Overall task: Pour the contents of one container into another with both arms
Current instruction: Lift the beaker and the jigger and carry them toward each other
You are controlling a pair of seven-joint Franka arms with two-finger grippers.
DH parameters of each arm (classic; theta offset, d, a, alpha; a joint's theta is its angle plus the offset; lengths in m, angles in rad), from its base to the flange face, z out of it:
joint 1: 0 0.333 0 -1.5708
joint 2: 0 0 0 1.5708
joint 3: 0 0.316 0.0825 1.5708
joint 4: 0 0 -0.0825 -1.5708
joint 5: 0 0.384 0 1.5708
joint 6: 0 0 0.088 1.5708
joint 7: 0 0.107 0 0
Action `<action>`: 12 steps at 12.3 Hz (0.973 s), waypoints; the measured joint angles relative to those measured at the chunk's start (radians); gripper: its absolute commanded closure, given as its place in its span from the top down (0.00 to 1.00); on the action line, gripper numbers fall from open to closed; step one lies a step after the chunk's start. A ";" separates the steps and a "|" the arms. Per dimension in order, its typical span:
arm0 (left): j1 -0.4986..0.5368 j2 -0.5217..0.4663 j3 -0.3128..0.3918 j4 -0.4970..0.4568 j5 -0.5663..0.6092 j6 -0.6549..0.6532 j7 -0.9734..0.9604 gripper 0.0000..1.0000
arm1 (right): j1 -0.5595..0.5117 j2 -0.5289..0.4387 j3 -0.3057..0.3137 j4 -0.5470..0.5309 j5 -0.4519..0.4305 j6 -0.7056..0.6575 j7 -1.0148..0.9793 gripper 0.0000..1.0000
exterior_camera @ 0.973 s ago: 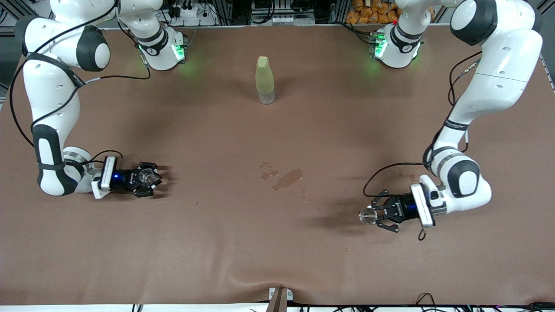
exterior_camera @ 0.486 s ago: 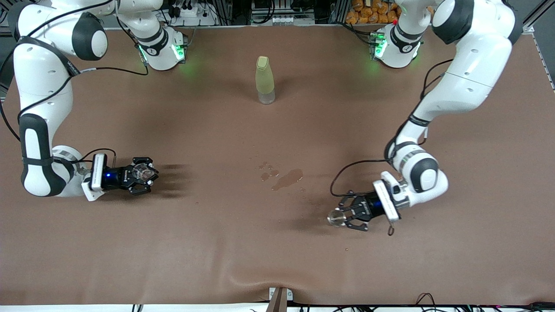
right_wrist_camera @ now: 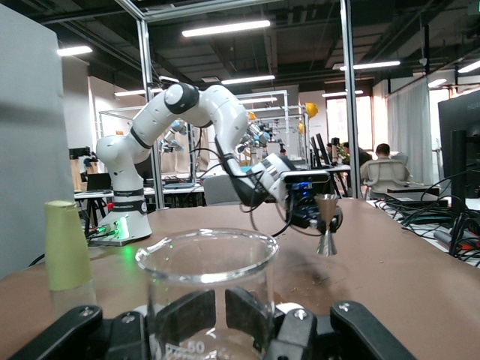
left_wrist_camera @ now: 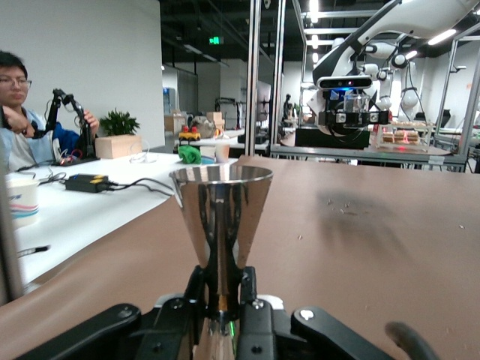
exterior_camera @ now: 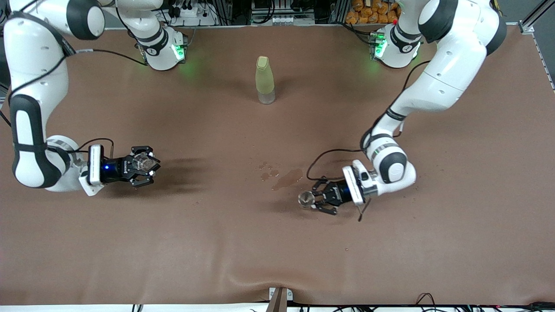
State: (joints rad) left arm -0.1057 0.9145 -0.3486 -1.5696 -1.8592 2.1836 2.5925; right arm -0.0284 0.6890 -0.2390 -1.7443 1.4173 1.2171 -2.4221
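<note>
The container, a tiny clear glass beaker (exterior_camera: 142, 162), is upright in my right gripper (exterior_camera: 141, 165), which is shut on it above the table at the right arm's end. In the right wrist view the beaker (right_wrist_camera: 206, 289) fills the foreground, with the black fingers (right_wrist_camera: 187, 319) showing through the glass. The other cup, small and metallic with a grey round rim (exterior_camera: 307, 198), is held by my left gripper (exterior_camera: 320, 199) over the table beside a wet patch. In the left wrist view the left gripper (left_wrist_camera: 221, 289) is shut on the narrow waist of the cup (left_wrist_camera: 221, 206).
A tall yellow-green bottle (exterior_camera: 265, 80) stands mid-table near the robots' bases. A wet spill (exterior_camera: 287, 178) darkens the brown mat near the middle. The mat's front edge is rumpled (exterior_camera: 260, 279). A person sits at a white desk (left_wrist_camera: 15, 112) outside the work area.
The left arm has carried the metallic cup a long way toward the table's middle, up to the spill. The right arm has risen clearly with the beaker.
</note>
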 measured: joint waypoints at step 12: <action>-0.191 0.021 0.003 -0.021 -0.151 0.058 0.105 0.00 | 0.233 -0.267 -0.084 -0.372 0.165 0.176 0.020 0.00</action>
State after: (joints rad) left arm -0.2962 0.9359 -0.3457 -1.5909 -2.0104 2.2419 2.6972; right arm 0.2044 0.4223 -0.3230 -2.1167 1.5823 1.3928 -2.4024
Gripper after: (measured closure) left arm 0.789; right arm 0.846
